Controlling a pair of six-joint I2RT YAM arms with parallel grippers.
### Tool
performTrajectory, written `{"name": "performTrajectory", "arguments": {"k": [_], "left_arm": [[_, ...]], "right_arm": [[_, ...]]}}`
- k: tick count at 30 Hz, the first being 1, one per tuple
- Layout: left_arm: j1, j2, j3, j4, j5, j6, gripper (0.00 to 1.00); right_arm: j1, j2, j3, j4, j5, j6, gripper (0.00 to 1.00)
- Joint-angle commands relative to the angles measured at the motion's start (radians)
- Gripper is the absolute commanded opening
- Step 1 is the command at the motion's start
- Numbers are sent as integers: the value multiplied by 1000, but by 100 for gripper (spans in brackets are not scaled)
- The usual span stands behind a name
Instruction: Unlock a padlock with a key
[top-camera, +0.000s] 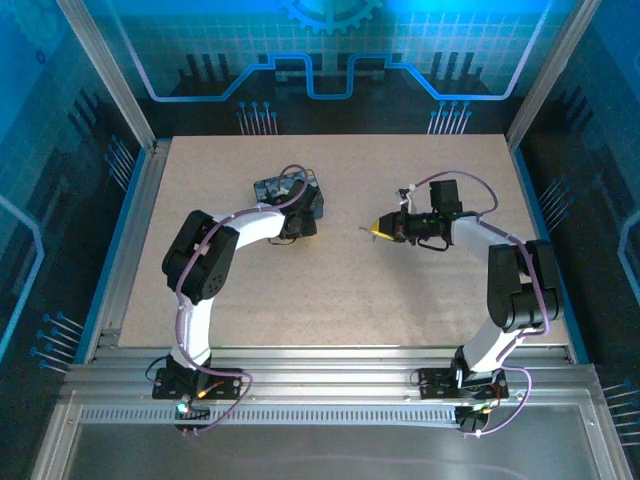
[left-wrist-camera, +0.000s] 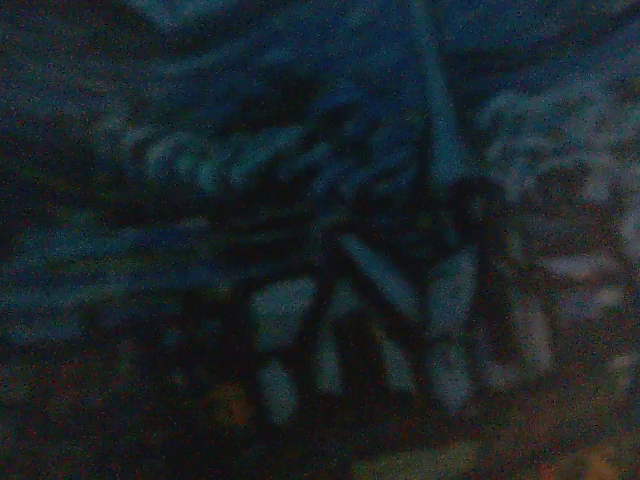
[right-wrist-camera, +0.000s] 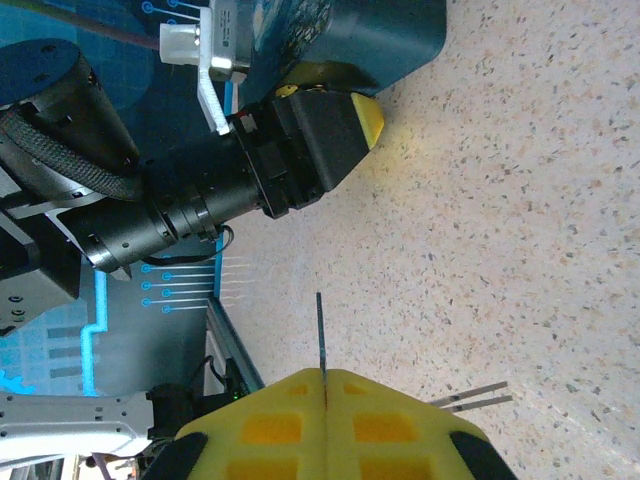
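One key (right-wrist-camera: 320, 330) clamped in right pincer (right-wrist-camera: 325, 378) | left pincer (right-wrist-camera: 345, 98) at blue box (right-wrist-camera: 395, 40), whether open unclear

Item: dark blue swirl-patterned surface (left-wrist-camera: 330, 250), very close, dim and blurred. Markings: pale grey-white streaks and curved strokes, densest across its lower middle and right side. Below its lower right: thin pale tan strip (left-wrist-camera: 440, 462), identity unclear.

We record the overhead view as evenly lit and sharp, cool blue glow across the back wall (top-camera: 330, 60), faint soft shadows on the pale table (top-camera: 400, 290), left wrist view very dim, grainy, blurred throughout, right wrist view bright, table speckle crisp
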Motion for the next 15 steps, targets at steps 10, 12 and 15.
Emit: {"name": "performTrajectory", "arguments": {"k": [10, 12, 15], "left_arm": [[0, 66, 102, -193, -108, -82, 54], [0, 68, 101, -182, -109, -85, 54], [0, 76, 112, -180, -105, -90, 54]], "right_arm": [[13, 6, -2, -2, -8, -20, 0], [13, 11, -3, -1, -9, -21, 0], [14, 23, -4, 9, -14, -19, 0]]}}
